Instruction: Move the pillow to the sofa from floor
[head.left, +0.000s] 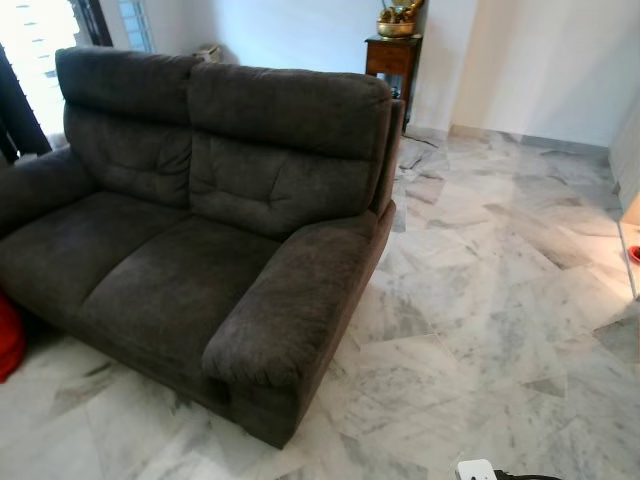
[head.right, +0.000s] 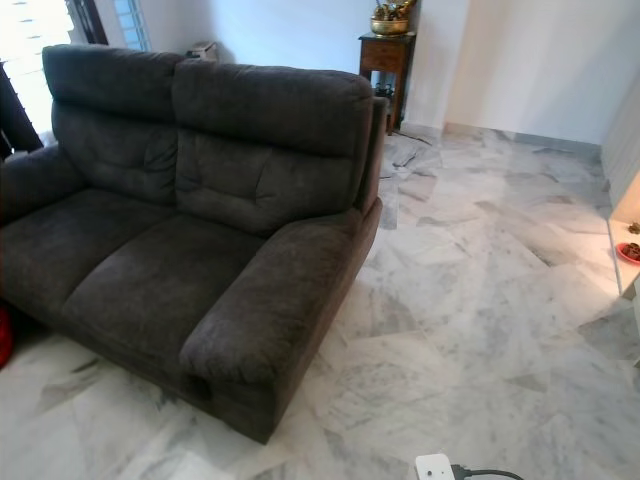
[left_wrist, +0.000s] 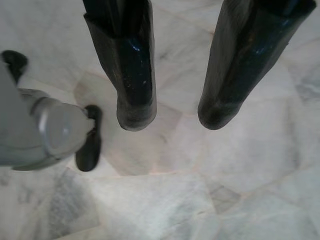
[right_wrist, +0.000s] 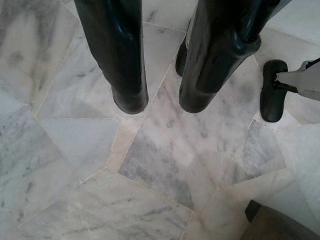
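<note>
We stand by the grey sofa (head.left: 190, 250). A red thing (head.left: 8, 335), maybe the pillow, peeks out on the floor (head.left: 480, 300) beside it. Our left gripper (left_wrist: 170, 112) and right gripper (right_wrist: 160, 102) hang open and empty. Next we turn and reach down.
</note>
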